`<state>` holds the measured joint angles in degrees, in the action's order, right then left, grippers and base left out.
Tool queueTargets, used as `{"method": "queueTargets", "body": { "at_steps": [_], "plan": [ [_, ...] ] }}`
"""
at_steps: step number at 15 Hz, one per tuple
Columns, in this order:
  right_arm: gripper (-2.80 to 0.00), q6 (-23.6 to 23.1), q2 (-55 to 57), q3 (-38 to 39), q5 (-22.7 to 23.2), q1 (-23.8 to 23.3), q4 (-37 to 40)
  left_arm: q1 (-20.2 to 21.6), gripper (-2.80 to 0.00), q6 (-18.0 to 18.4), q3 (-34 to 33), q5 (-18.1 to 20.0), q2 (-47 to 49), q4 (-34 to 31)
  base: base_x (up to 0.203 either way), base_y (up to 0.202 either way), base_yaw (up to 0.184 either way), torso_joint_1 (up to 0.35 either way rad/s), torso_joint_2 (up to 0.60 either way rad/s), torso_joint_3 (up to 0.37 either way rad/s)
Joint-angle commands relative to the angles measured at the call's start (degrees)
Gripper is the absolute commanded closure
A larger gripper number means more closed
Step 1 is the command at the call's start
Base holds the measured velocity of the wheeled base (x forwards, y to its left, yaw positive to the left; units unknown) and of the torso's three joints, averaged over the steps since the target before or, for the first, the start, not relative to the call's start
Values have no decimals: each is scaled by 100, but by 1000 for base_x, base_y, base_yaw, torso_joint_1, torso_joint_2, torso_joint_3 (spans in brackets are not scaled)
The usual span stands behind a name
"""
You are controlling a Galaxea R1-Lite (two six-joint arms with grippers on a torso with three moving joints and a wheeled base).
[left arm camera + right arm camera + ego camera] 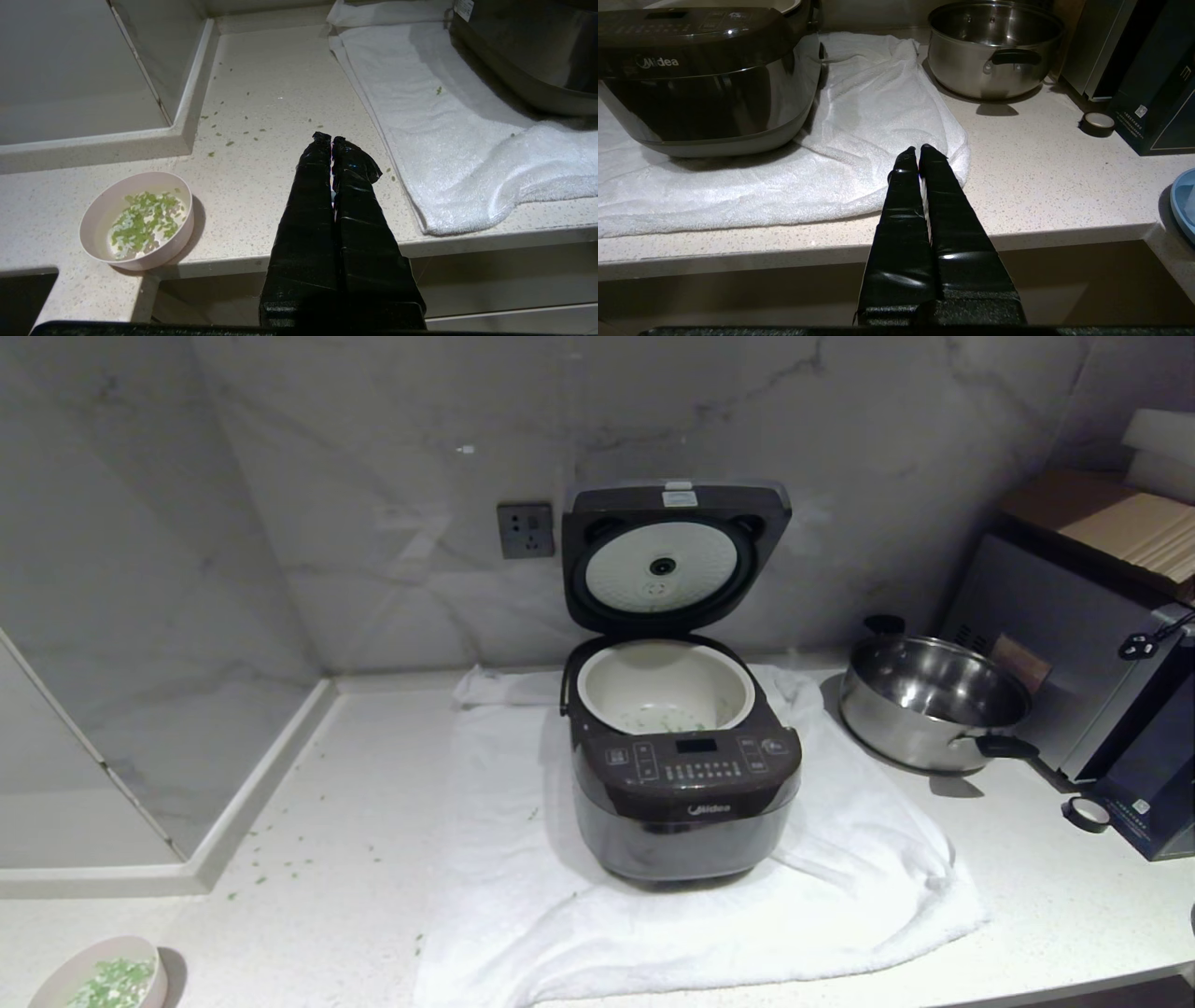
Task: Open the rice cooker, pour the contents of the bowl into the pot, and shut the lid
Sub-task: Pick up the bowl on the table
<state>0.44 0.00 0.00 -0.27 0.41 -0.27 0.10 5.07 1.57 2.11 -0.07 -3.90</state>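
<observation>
At seven o'clock on the desk: small pale pink bowl [103, 978] with green contents [142, 224]; left gripper [331, 138] and right gripper [918, 148] both closed, empty; tipping risked more spillage short of the open dark brown rice cooker [686, 775].

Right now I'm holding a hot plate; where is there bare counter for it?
Bare counter lies between the bowl and the towel, with green bits scattered on it. It is crowded right of the steel pan.

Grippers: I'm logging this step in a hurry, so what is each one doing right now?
Left gripper: closed, empty, by the counter's front edge, apart from the bowl.
Right gripper: closed, empty, over the towel's edge.
</observation>
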Motion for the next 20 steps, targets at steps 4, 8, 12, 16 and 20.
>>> {"method": "queueTargets", "body": {
  "at_steps": [4,8,12,16,20],
  "plan": [
    [0,0,0,9,0,2,-5,-1,0,11,1,0,-10,3,0,0,0,0,0,0],
    [0,0,0,9,0,2,-8,-10,0,3,1,0,-10,3,0,0,0,0,0,0],
    [0,0,0,9,0,2,-8,-10,0,-6,1,0,-10,3,0,0,0,0,0,0],
    [0,0,0,9,0,2,-8,-10,0,-6,1,0,-10,3,0,0,0,0,0,0],
    [0,0,0,9,0,2,-8,-10,0,-6,1,0,-10,3,0,0,0,0,0,0]
  ]
}}
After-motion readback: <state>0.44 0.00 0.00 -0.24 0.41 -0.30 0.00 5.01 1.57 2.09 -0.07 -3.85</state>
